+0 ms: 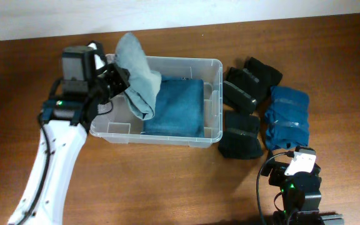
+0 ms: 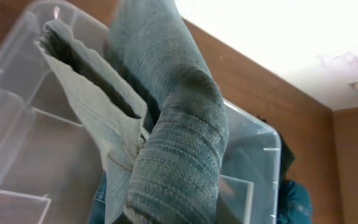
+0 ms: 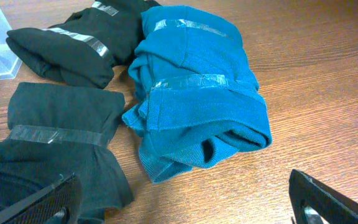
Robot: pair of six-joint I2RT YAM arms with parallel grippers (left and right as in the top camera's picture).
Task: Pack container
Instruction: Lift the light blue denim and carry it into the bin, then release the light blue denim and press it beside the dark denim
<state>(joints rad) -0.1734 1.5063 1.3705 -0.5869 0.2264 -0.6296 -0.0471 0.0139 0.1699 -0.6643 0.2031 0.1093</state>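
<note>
The container (image 1: 167,139)'s left end, centre-left of the overhead frame, lies bare, but the hanging grey garment (image 1: 140,78) blocks the way down. A folded blue garment (image 1: 179,106) fills its right half. Black bundles (image 1: 242,122) and a blue bundle (image 1: 287,115) crowd the desk (image 1: 167,181) at right — the lower middle is open.

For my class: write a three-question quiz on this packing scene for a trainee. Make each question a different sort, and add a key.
1. True or false: the clear bin is empty.
2. Multiple choice: what does the left gripper hold over the bin? A, a grey folded garment; B, a black bundle; C, nothing.
3. Fill in: in the overhead view, the blue taped bundle on the table lies to the ___ of the bin.

Key: 1, false: a blue folded garment lies inside. 2, A. 3, right.
</note>
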